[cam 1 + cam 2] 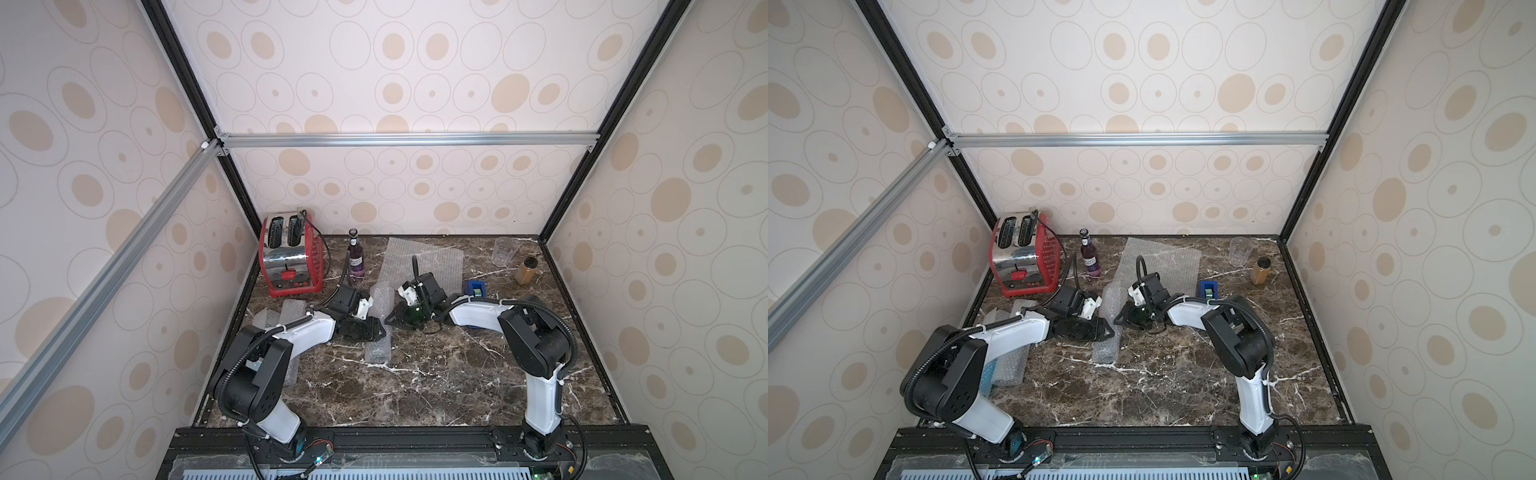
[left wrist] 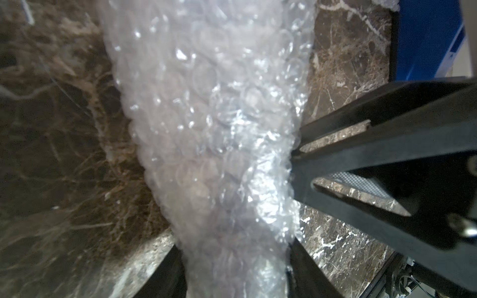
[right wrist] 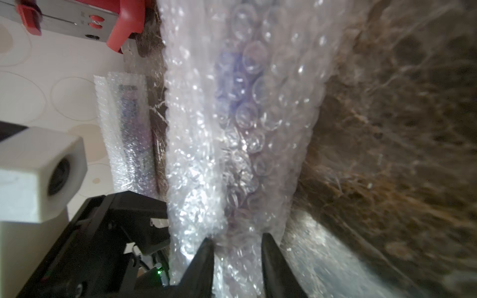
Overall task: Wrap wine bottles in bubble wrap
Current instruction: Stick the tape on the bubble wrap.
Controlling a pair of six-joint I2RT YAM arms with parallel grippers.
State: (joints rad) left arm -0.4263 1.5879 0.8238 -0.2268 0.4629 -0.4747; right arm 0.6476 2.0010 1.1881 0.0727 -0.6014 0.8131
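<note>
Both arms are stretched forward and angled in toward each other, left arm (image 1: 309, 328) and right arm (image 1: 473, 313), so the grippers end up almost nose to nose. The left gripper (image 2: 235, 273) has the bubble wrap roll (image 2: 206, 129) clamped between its jaws. Right across from its tips, the right gripper (image 3: 237, 255) has its jaws partway apart with wrap between them; can't tell if it's pinching.
</note>
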